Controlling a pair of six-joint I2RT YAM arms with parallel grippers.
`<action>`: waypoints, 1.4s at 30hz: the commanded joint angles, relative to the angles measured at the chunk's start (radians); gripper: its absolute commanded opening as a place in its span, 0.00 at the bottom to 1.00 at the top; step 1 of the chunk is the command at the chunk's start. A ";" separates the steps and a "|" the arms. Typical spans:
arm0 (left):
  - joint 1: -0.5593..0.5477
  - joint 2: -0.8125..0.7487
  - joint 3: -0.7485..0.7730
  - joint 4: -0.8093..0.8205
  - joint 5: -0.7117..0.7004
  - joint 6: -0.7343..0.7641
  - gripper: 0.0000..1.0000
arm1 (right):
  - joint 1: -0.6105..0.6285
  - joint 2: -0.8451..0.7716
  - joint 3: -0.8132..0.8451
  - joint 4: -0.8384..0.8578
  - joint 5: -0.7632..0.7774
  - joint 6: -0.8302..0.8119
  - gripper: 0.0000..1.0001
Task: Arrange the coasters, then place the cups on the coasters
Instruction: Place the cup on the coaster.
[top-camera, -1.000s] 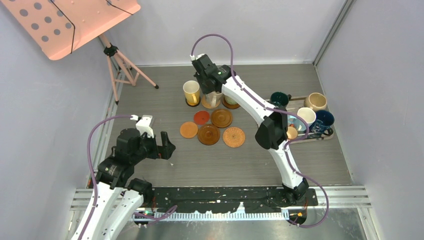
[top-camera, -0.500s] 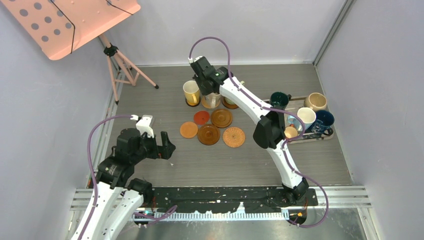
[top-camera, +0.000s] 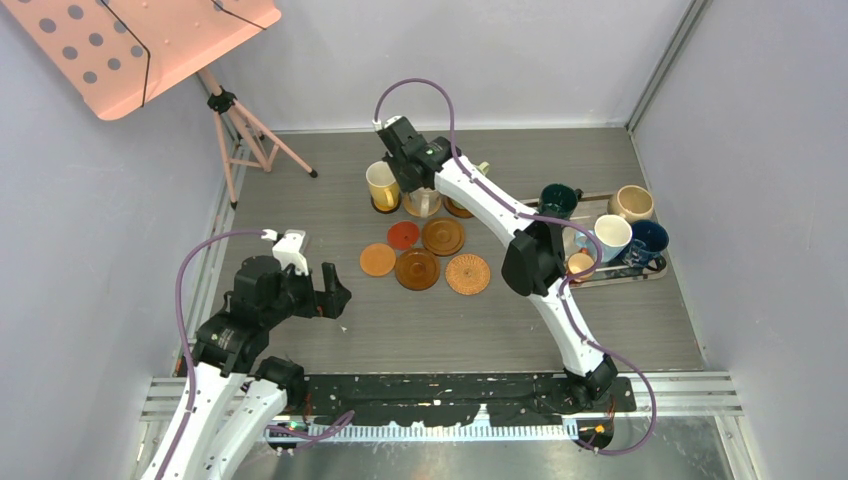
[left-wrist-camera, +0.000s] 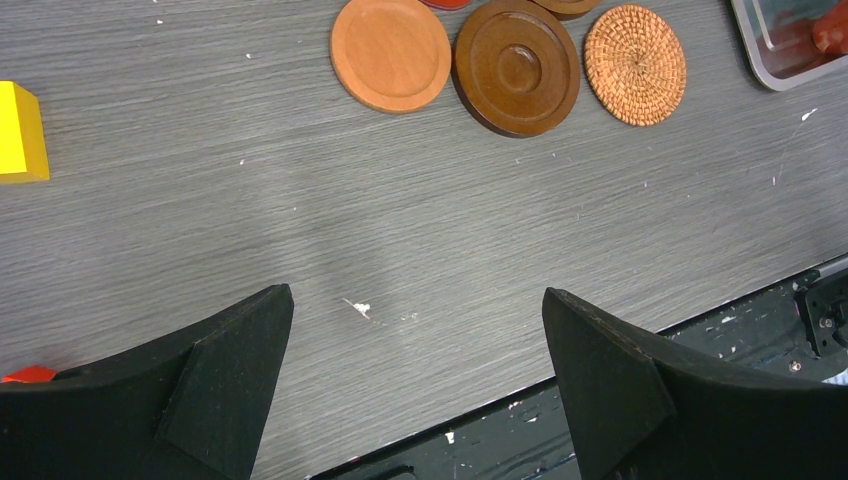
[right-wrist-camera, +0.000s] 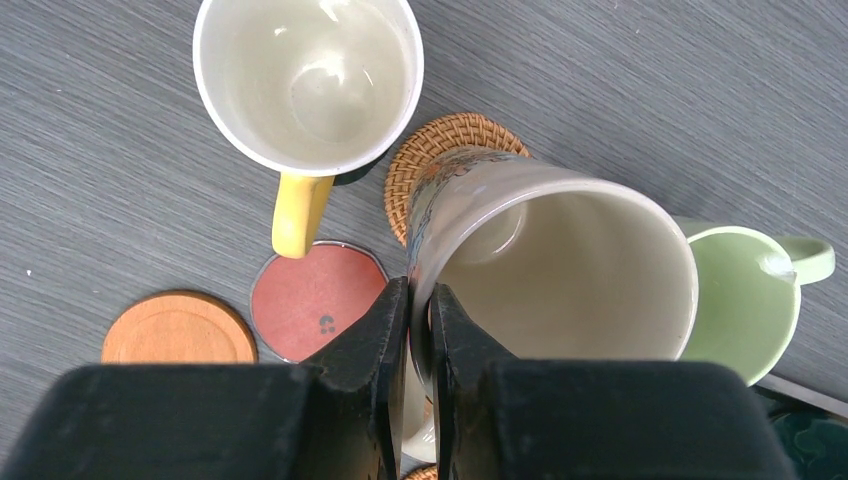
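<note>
My right claw (right-wrist-camera: 418, 300) was clamped tight on the cream mug (right-wrist-camera: 560, 270) rim over a wicker coaster (right-wrist-camera: 440, 140), 2 cups (right-wrist-camera: 308, 80) looked seated, 5 waited on the tray (top-camera: 630, 276).

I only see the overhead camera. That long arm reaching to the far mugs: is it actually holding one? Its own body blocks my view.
Observer: Yes. On its wrist camera the right gripper pinches the wall of a cream mug, one finger inside, one outside.
Operator: What is under it?
Observer: A woven wicker coaster lies below it.
Operator: Anything else I miss?
Observer: A pale green mug stands just beside the cream one.
</note>
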 joint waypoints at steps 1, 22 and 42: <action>-0.005 0.002 0.006 0.025 -0.011 -0.006 1.00 | -0.006 -0.027 0.067 0.083 0.025 -0.032 0.10; -0.004 0.006 0.006 0.026 -0.008 -0.006 0.99 | -0.013 -0.050 0.050 0.105 0.000 -0.073 0.33; -0.005 0.019 0.003 0.031 0.010 -0.005 1.00 | -0.018 -0.522 -0.344 0.112 0.095 -0.033 0.53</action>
